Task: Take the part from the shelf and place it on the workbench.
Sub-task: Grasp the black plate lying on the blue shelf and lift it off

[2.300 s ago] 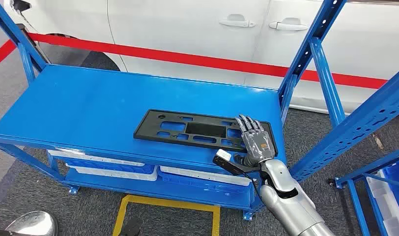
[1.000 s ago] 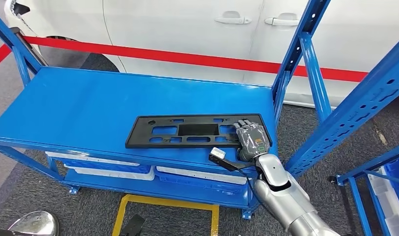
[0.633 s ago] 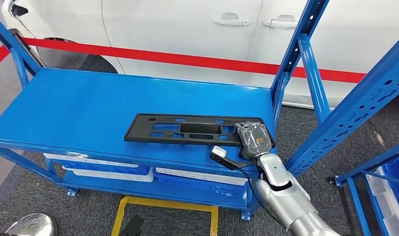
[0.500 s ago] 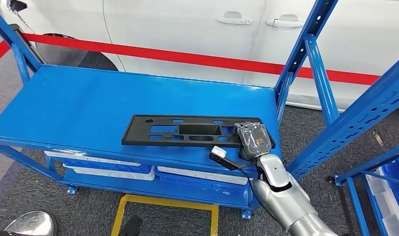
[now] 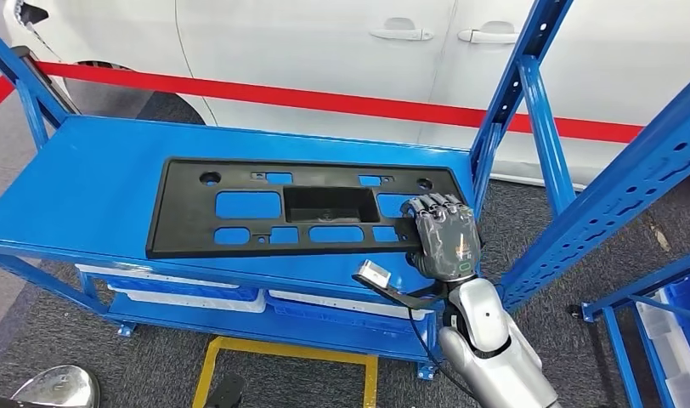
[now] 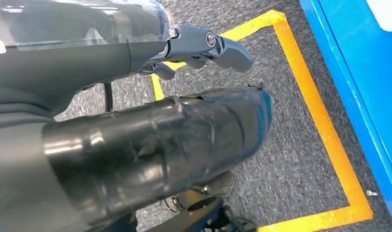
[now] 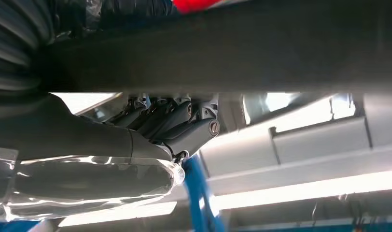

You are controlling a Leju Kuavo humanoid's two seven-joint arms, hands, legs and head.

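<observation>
The part [image 5: 240, 225] is a long flat black plastic panel with several cutouts and a recessed middle. It is lifted off the blue shelf top [image 5: 87, 195] and tilted so its face turns toward me. My right hand [image 5: 443, 240] grips its right end, fingers curled over the top face. In the right wrist view the part [image 7: 281, 53] is a dark band running across, with the right hand [image 7: 175, 125] wrapped on it. My left hand [image 6: 203, 43] hangs low beside the shelf above the carpet, holding nothing.
A blue upright post [image 5: 516, 93] stands just behind the right hand, and another blue rack [image 5: 647, 195] is to the right. White bins [image 5: 189, 296] sit on the lower shelf. A white car [image 5: 325, 42] and a red line [image 5: 325, 100] lie beyond. Yellow floor marking [image 5: 282, 350].
The right hand went from lying flat on the part to gripping it. The part has since risen off the shelf and tipped up toward me.
</observation>
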